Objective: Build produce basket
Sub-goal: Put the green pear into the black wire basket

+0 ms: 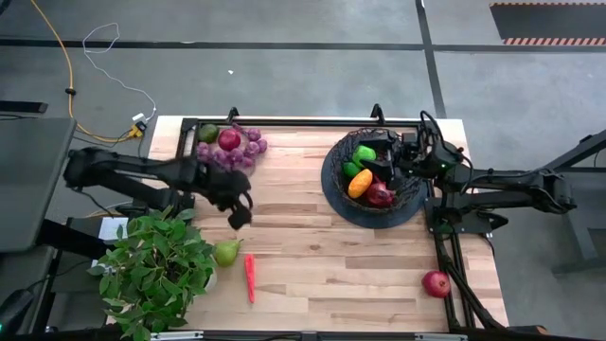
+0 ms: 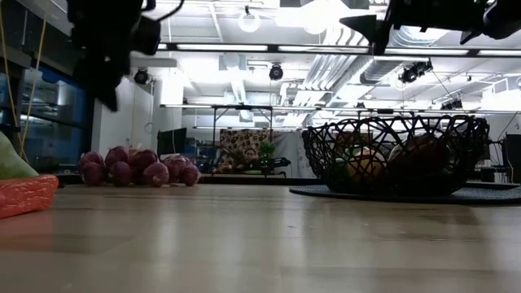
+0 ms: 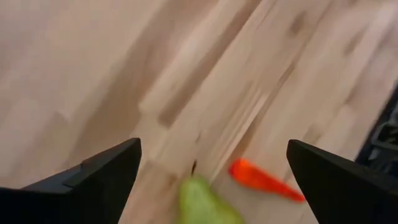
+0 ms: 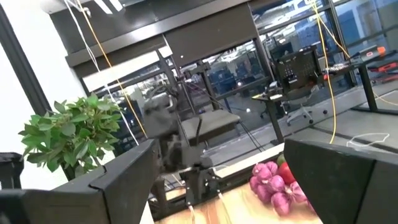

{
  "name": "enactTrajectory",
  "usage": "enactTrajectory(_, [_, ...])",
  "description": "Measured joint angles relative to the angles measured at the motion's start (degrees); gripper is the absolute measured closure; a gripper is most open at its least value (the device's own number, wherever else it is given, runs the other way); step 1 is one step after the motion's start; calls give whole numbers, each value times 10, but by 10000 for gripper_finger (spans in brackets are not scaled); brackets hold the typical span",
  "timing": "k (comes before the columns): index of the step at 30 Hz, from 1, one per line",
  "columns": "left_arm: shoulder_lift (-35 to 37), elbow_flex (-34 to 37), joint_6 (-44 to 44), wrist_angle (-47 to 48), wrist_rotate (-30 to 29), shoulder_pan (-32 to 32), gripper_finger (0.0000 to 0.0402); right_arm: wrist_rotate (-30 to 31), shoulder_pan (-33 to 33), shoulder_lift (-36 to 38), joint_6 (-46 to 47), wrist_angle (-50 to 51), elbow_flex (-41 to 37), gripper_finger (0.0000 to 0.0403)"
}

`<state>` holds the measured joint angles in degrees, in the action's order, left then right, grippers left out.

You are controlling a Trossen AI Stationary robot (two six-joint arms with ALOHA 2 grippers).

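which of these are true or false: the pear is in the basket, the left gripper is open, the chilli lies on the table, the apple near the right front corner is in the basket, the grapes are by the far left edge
1. The pear is in the basket. False: it sits on the table beside the plant.
2. The left gripper is open. True: its fingers stand wide apart, empty, above the pear and chilli.
3. The chilli lies on the table. True.
4. The apple near the right front corner is in the basket. False: it rests on the bare table, apart from the basket.
5. The grapes are by the far left edge. True.
6. The right gripper holds fruit. False: it is open over the basket, empty.
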<state>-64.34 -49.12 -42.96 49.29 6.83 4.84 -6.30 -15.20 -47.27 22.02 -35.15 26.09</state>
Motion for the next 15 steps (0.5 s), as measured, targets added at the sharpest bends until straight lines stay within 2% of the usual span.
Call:
enactTrajectory(6, [-89, 0, -70, 16, -29, -86, 11, 0, 0, 0, 5, 4, 0, 71])
enactTrajectory(15, [-205, 0, -129, 16, -33, -151, 11, 0, 0, 0, 5, 19, 0, 71])
